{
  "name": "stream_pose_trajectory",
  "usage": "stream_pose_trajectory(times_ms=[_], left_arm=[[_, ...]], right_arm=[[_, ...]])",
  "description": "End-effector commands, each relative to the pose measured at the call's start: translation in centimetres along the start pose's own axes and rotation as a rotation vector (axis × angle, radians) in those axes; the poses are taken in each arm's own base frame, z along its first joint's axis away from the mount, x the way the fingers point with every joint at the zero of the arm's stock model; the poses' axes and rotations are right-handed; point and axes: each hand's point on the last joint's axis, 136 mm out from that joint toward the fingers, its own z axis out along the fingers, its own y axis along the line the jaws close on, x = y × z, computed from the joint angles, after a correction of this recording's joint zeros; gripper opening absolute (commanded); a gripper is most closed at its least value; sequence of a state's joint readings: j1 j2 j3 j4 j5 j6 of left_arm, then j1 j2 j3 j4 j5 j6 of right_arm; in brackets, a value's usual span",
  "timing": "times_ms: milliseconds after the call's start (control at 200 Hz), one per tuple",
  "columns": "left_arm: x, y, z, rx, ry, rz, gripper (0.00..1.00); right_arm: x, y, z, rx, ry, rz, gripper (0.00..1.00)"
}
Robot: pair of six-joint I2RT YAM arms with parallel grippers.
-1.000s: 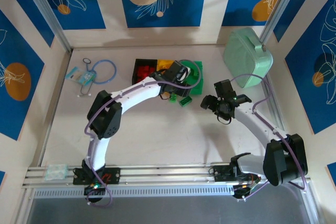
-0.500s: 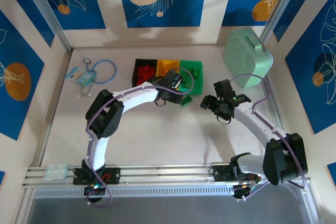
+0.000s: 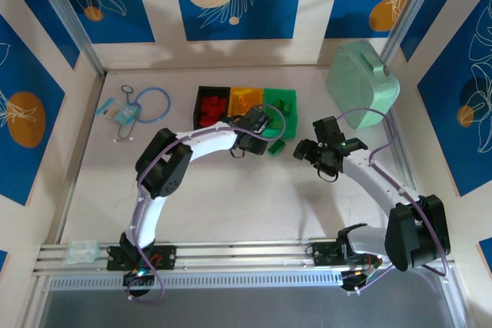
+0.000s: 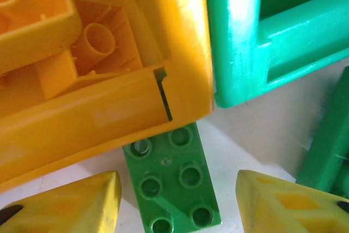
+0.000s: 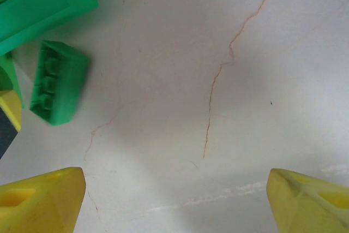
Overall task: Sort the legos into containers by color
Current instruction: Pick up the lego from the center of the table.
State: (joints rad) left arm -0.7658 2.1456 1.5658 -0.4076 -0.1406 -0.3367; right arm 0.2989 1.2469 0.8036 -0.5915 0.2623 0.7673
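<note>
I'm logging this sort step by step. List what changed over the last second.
The left gripper pulled back from above the bins toward the arms' bases and now straddles a green brick on the table, fingers either side, not yet clamped. The right gripper, bins and mint case stayed put.

Three bins [image 3: 246, 92] stand in a row at the far middle of the desk [image 3: 231, 197]. My left hand [image 4: 177, 200] sits just before them. A brick [image 4: 174, 181] lies between its fingers [image 4: 71, 203], right up against the middle bin [image 4: 109, 118], by its corner with the right bin [image 4: 234, 53]. A second brick [image 3: 275, 148] lies just right of it, before the right bin. My right hand [image 3: 306, 151] hangs further right, over bare desk. A case [image 3: 363, 86] sits far right, a ring [image 3: 154, 104] far left.
</note>
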Motion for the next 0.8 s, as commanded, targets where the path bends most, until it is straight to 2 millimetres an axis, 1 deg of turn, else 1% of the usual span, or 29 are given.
stream_pose_trajectory(times_ms=[0,135,300,445,565,620,690,795], left_arm=[[0.1,0.6,0.7,-0.028,0.02,-0.012,0.54],[0.5,0.8,0.9,-0.039,0.035,-0.01,0.49],[1.1,0.9,0.4,-0.033,0.04,-0.03,0.36],[1.8,0.5,-1.4,-0.002,0.018,-0.054,0.28],[2.5,0.0,-3.2,0.023,-0.004,-0.057,0.26],[2.4,-0.4,-4.2,0.044,-0.024,-0.053,0.25],[1.8,-0.8,-5.4,0.069,-0.057,-0.048,0.25],[0.3,-1.2,-6.7,0.089,-0.096,-0.029,0.24]], right_arm=[[-0.3,-0.2,-0.4,0.011,-0.013,0.008,0.87],[-0.2,-0.4,-0.3,0.014,-0.011,0.009,0.87],[0.0,-0.6,-0.1,0.016,-0.009,0.013,0.87],[0.0,-0.7,-0.1,0.018,-0.013,0.021,0.87],[0.0,-0.8,0.0,0.018,-0.018,0.026,0.87],[0.0,-0.9,0.0,0.02,-0.019,0.028,0.87],[-0.1,-1.0,0.1,0.025,-0.021,0.035,0.87],[-0.2,-1.0,0.0,0.023,-0.028,0.044,0.87]])
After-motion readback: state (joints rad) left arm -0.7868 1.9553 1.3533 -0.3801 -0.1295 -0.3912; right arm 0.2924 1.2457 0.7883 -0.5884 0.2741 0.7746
